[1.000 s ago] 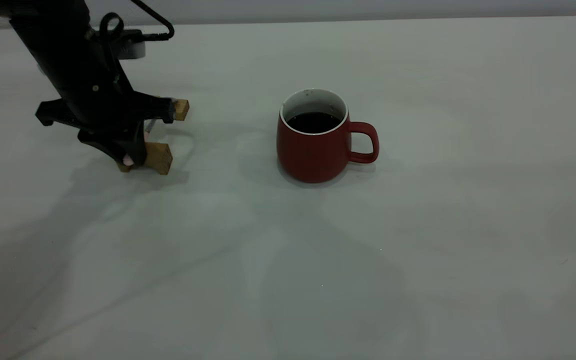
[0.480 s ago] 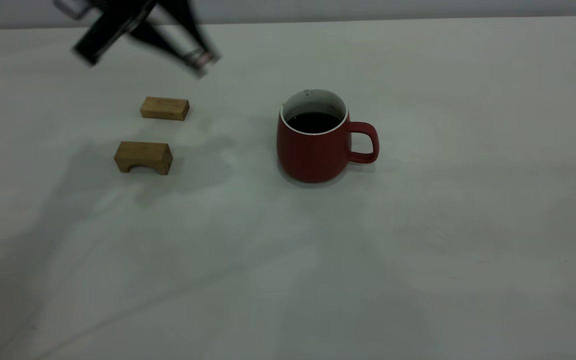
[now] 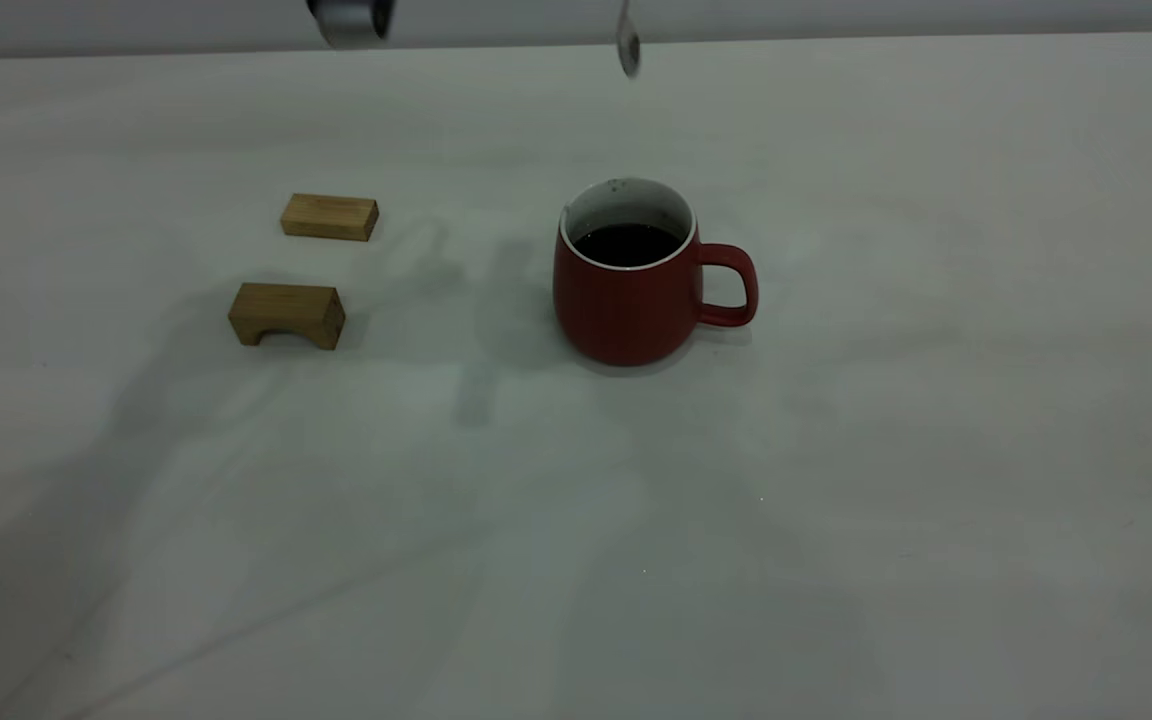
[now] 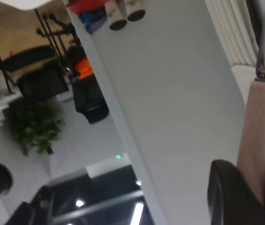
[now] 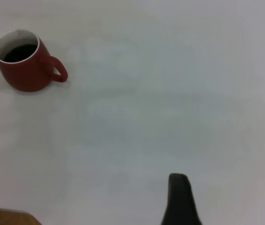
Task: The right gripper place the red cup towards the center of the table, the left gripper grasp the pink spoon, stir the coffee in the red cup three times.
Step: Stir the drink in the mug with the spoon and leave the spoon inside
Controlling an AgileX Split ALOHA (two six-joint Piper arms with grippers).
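- L of scene, exterior view: two wooden blocks (image 3: 329,217) are seen on the bench (image 3: 836,500), well below and off to the side of the left gripper (image 4: 256,192); they play no part in the step.
- Left gripper: held high above the bench, mostly out of the exterior view. In the left wrist view it is clamped on the pink spoon (image 4: 255,136), w/ the pink handle pinched between the dark fingers (image 4: 231,194).
- Spoon axis: long axis runs out from the gripper, handle in the grip, metal neck and bowl at the far end. In the exterior view the bowl hangs downward, roughly upright, high above the red cup (image 3: 636,280) and apart from it.
- Cup: stands upright near the bench centre, handle pointing toward the right arm's side; coffee (image 3: 628,243) is visible inside. The placing step is judged done.
- Step in hand, as judged: bringing the spoon to the cup. Spoon should be kept near vertical, centred over the coffee before descent, lowered w/o touching the rim, then stirred in small circles clear of the wall.
- Right gripper (image 5: 180,199): parked well away from the cup; only one dark finger shows, but the fingers are apart.
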